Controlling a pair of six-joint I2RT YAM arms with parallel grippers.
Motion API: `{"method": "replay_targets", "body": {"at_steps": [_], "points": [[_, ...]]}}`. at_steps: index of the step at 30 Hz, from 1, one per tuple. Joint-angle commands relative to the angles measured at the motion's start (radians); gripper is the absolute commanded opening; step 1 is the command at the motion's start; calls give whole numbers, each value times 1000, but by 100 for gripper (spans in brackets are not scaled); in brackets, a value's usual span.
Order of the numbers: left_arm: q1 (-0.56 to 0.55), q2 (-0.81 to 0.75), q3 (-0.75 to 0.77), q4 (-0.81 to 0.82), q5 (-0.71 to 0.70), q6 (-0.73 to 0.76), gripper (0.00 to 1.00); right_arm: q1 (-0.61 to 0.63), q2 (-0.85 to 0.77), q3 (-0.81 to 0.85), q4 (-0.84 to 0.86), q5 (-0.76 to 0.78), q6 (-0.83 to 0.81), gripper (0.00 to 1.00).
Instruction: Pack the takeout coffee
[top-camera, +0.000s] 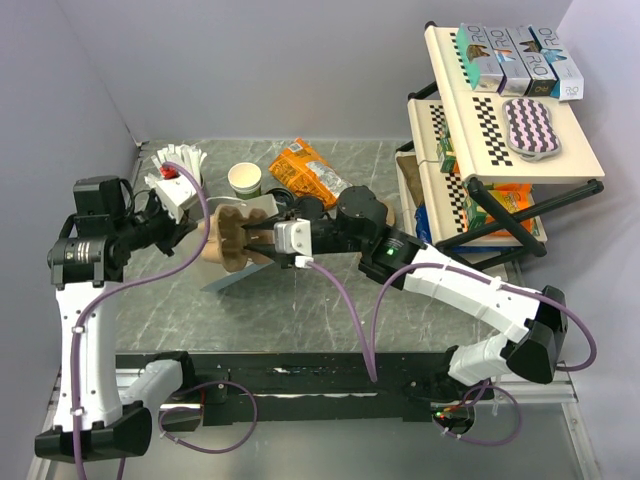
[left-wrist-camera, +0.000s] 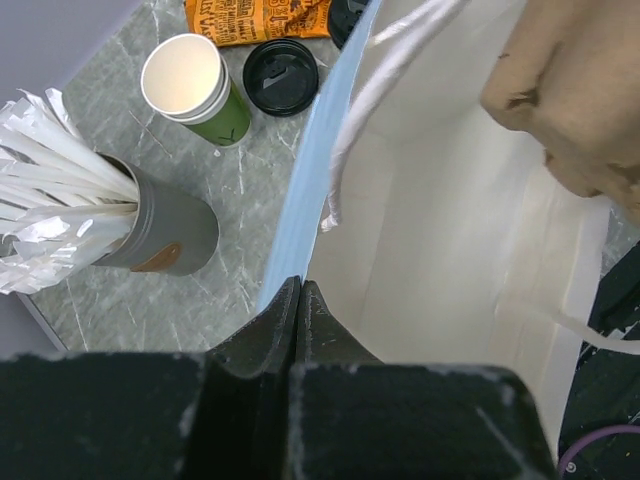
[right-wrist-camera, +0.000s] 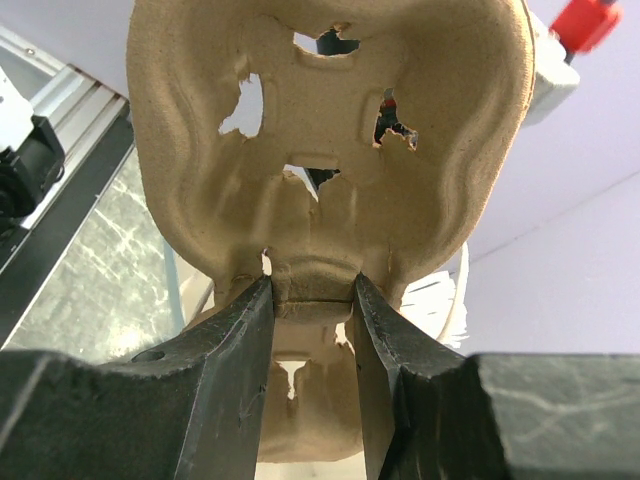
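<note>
Reaching leftward, right pincer (right-wrist-camera: 312, 292) clamps pulp carrier (right-wrist-camera: 450, 150); left pincer (left-wrist-camera: 298, 300) pinches bag (left-wrist-camera: 450, 260).

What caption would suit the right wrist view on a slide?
Right tool clamping the middle of a brown pulp cup carrier.

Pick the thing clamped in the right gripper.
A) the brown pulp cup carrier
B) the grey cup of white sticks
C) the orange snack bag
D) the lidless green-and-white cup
A: in the right wrist view, the right gripper has both fingers pressed against the narrow middle of the brown pulp cup carrier.
</note>
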Motion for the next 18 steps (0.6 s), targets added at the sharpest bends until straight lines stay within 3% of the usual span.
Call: {"method": "replay_targets", "body": {"at_steps": [1, 18], "points": [[-3, -55, -23, 56, 27, -19, 1, 7, -2, 23, 104, 18, 71, 0], [-3, -135, -97, 146, -25, -86, 1, -13, -128, -42, 51, 118, 170, 0]]}}
